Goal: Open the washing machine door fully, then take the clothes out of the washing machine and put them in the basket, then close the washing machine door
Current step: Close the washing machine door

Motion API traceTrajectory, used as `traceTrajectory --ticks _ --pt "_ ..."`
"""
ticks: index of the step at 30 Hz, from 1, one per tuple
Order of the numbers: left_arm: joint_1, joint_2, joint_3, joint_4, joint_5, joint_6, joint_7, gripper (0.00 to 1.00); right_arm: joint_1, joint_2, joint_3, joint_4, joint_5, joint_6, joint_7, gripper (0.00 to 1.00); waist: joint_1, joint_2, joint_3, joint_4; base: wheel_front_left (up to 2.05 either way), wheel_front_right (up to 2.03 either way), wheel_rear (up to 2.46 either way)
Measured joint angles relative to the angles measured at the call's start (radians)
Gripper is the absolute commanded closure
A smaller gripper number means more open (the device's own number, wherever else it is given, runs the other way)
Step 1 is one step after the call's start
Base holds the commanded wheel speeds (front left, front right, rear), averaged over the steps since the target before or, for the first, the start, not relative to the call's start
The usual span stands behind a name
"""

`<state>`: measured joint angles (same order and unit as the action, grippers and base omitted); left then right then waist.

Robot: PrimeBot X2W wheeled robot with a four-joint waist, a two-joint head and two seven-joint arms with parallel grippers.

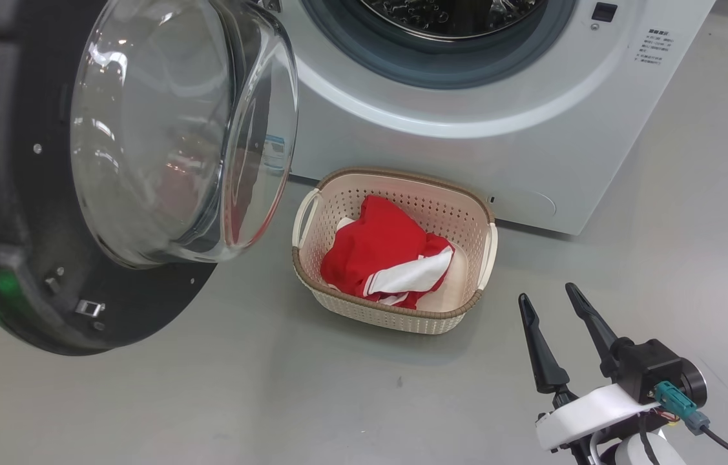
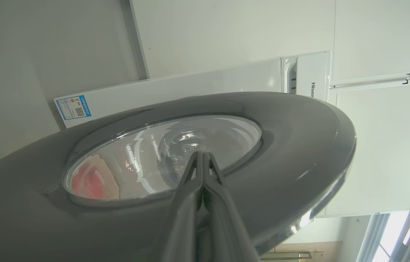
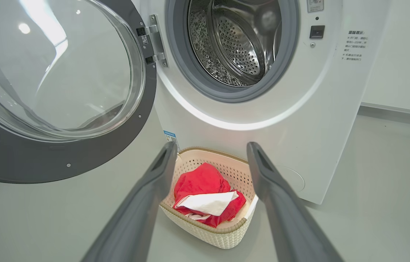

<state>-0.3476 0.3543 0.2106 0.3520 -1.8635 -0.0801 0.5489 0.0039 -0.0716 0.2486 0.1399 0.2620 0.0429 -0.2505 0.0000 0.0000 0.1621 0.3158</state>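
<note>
The washing machine door stands swung wide open at the left, its clear glass bowl bulging toward me. The white washing machine shows its grey ring and bare steel drum. The clothes, red with white stripes, lie in the cream basket on the floor before the machine. My right gripper hangs open to the basket's right, nothing between its fingers. In the left wrist view my left gripper is shut, its tips against the door's outer face at the glass rim.
Grey floor spreads around the basket and to the right of the machine. A white wall panel and a window lie behind the door in the left wrist view.
</note>
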Motion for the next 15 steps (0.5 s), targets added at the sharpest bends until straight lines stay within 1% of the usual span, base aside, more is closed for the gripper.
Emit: traceTrajectory --ticks 10,15 --pt "0.025 -0.004 -0.048 -0.067 -0.002 -0.022 0.101 1.0 -0.005 0.0 0.008 0.008 0.001 0.0 0.0 0.0 0.0 0.0 -0.008 -0.013 0.0 0.0 0.0" --pt "0.047 -0.003 -0.057 -0.1 -0.002 -0.024 0.132 1.0 -0.016 0.001 0.017 0.008 0.001 0.0 0.0 0.0 0.0 0.0 -0.008 -0.034 0.0 0.0 0.0"
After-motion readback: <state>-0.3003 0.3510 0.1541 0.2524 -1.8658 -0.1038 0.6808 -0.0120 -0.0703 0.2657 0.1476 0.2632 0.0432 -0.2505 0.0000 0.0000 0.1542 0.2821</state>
